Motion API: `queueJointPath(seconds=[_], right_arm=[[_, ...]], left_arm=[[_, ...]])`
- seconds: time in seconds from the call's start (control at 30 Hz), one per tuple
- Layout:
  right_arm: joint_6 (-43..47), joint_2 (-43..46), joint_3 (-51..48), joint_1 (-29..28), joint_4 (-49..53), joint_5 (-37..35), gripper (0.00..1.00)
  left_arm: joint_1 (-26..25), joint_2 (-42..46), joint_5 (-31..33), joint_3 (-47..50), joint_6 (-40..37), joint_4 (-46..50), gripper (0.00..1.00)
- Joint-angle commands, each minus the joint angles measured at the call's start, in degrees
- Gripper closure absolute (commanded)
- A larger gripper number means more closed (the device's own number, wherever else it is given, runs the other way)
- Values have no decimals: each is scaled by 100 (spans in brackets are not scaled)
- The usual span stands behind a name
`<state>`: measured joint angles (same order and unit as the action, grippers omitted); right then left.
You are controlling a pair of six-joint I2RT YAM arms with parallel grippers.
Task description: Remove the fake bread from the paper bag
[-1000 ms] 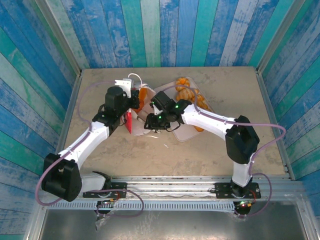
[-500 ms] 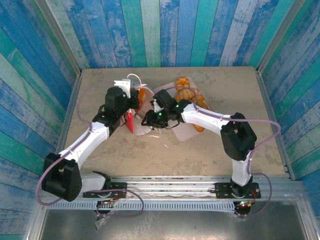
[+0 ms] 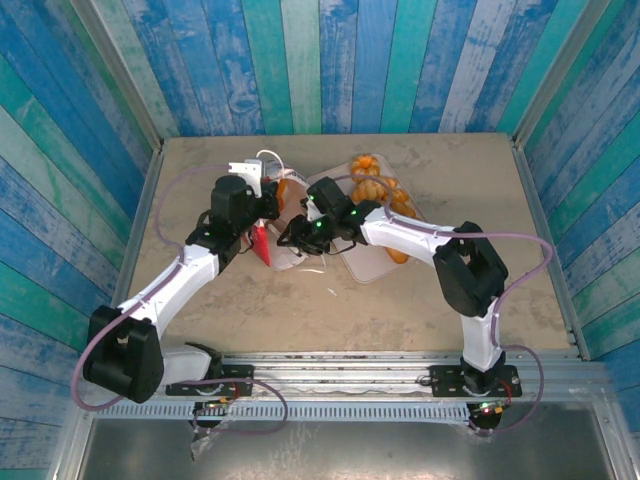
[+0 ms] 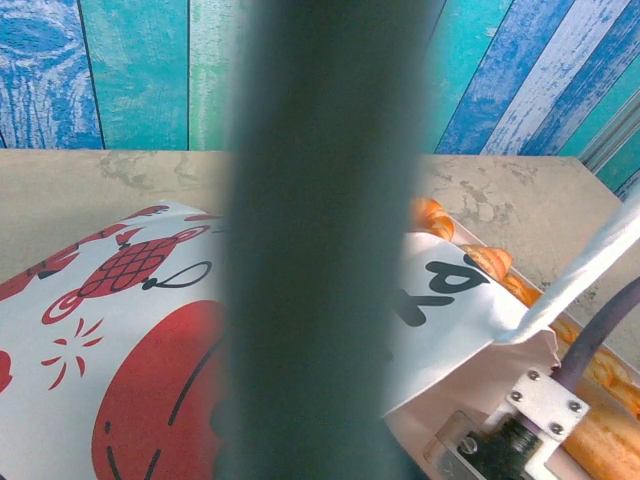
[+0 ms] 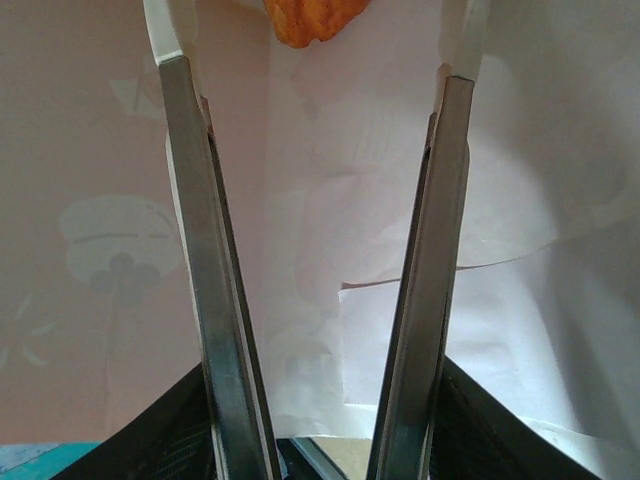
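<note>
The paper bag (image 3: 266, 238) lies on its side at mid-table, its red band (image 4: 150, 400) and white printed paper close under my left wrist camera. My left gripper (image 3: 256, 212) sits at the bag's upper edge, shut on the paper; one dark finger (image 4: 320, 300) blurs across that view. My right gripper (image 3: 296, 236) is inside the bag's mouth, open, with white paper all around its fingers (image 5: 205, 250). One orange piece of fake bread (image 5: 310, 18) lies just beyond the fingertips, not between them. More fake bread (image 3: 372, 182) sits outside the bag.
A flat pale-pink tray (image 3: 372, 262) lies right of the bag, under the right forearm, with pastries (image 3: 398, 254) on it. Painted plank walls close in the table on three sides. Bare tabletop stretches to the front and far right.
My right gripper has slid left, deeper into the bag's mouth. The left arm and the bag have stayed where they were.
</note>
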<state>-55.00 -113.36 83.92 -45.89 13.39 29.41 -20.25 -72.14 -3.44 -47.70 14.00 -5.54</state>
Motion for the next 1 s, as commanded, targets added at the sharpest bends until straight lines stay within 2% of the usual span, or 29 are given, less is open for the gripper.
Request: queueJointPath(seconds=[0.0, 0.1, 0.23, 0.5, 0.7, 0.97], right_arm=[[-99, -226, 91, 81, -66, -44, 49], [-64, -359, 196, 84, 2, -88, 50], [16, -382, 227, 87, 112, -284, 59], [710, 84, 362, 46, 1051, -1399, 77], [1088, 541, 397, -103, 1424, -1931, 80], [1317, 1040, 257, -196, 1641, -1916, 81]], left_arm=[[-40, 97, -174, -9, 101, -261, 92], [-36, 99, -203, -20, 124, -277, 92], [-36, 95, -215, -37, 127, -264, 92], [-40, 108, 80, 46, 230, -325, 91], [-40, 59, 262, 7, 345, -329, 91], [-40, -149, 597, -4, 469, -297, 91]])
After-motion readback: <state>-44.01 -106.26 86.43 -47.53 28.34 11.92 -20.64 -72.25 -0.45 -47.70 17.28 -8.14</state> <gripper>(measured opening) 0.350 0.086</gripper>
